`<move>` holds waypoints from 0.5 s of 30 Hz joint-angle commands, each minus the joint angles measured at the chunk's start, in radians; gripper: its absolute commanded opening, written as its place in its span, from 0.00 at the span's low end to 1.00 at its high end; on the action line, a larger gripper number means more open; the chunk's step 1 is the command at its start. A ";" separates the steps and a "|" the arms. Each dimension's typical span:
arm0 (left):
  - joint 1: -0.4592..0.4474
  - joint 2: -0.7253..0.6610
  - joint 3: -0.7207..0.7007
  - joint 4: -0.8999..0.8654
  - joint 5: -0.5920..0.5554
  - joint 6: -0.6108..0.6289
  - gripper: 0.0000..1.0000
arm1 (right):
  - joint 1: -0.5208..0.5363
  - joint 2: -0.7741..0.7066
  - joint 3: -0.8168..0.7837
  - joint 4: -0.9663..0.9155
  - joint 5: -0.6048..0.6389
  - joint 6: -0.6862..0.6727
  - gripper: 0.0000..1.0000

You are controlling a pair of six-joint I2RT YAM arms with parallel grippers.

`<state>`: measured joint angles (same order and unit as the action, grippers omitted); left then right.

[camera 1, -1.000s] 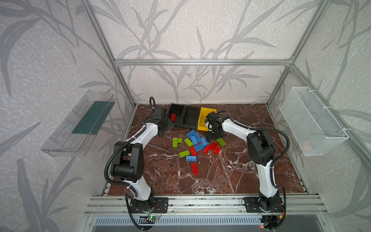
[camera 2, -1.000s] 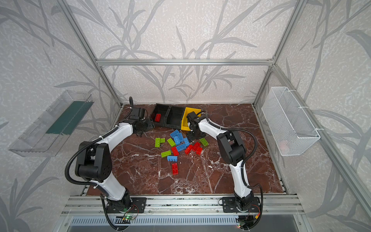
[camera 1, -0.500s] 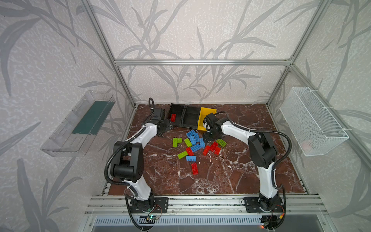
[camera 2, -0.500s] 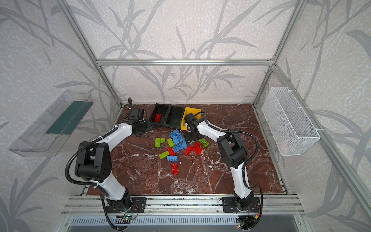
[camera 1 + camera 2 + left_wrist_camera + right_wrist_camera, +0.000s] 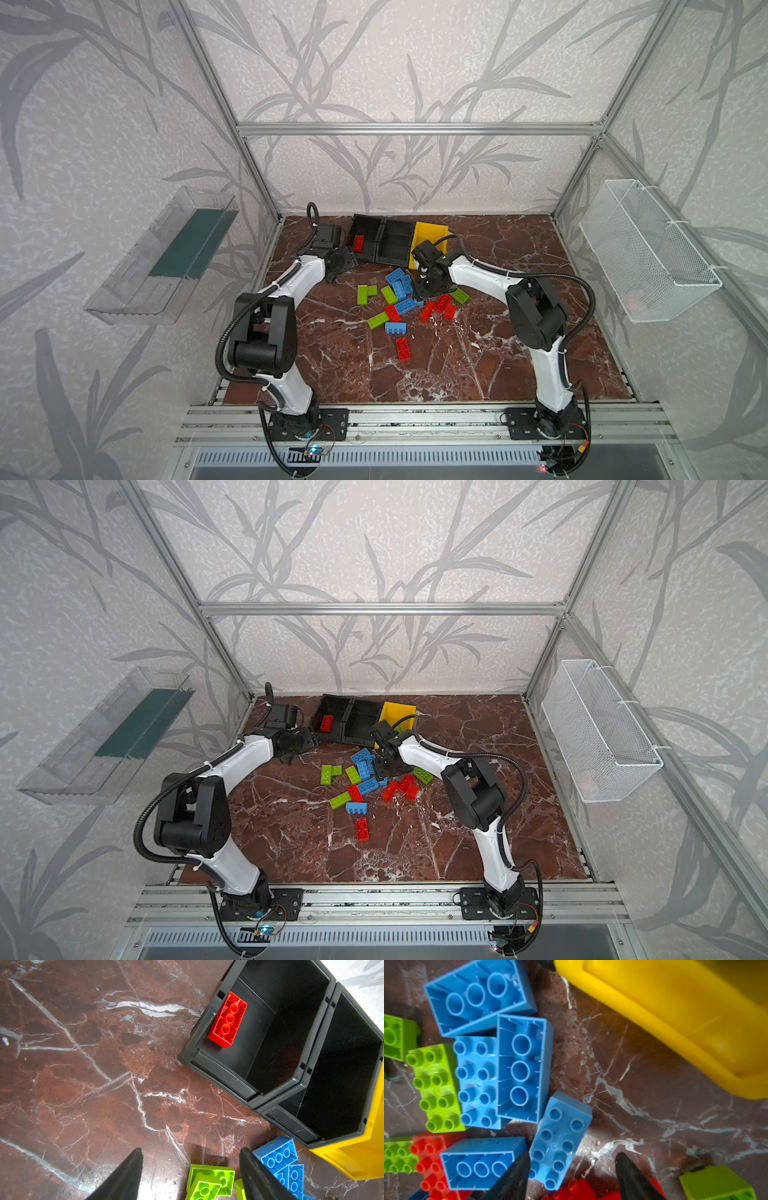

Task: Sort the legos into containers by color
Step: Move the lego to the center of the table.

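The legos (image 5: 399, 299) lie in a loose red, blue and lime green heap mid-table. At the back stand the containers: a black bin (image 5: 370, 232) holding one red brick (image 5: 358, 242), a second black bin (image 5: 397, 245) and a yellow bin (image 5: 430, 232). My left gripper (image 5: 190, 1152) is open over the marble, beside the bin with the red brick (image 5: 227, 1020); a green brick (image 5: 209, 1178) lies on the table below its fingers. My right gripper (image 5: 572, 1155) is open, down in the heap. A blue brick (image 5: 560, 1138) lies between its fingers, against one of them.
A clear tray (image 5: 166, 257) hangs on the left wall and a white mesh basket (image 5: 648, 249) on the right wall. A lone red brick (image 5: 402, 349) and a blue one (image 5: 395, 328) lie nearer the front. The yellow bin (image 5: 675, 1012) sits close beyond the right gripper.
The right gripper has come forward from the yellow bin's front and into the heap, its jaws narrowing round a blue brick. The left arm has not moved.
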<state>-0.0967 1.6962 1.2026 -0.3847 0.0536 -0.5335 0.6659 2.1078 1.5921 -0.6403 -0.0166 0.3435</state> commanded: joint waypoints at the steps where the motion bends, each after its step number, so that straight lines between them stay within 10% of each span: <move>1: 0.006 -0.043 -0.013 -0.019 -0.003 0.006 0.74 | -0.002 0.018 0.040 -0.066 0.052 0.049 0.62; 15: 0.021 -0.065 -0.032 -0.024 0.008 0.015 0.74 | -0.039 -0.048 -0.038 -0.111 0.120 0.103 0.56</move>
<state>-0.0841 1.6714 1.1881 -0.3916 0.0555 -0.5308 0.6518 2.0979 1.5902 -0.6926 0.0547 0.4450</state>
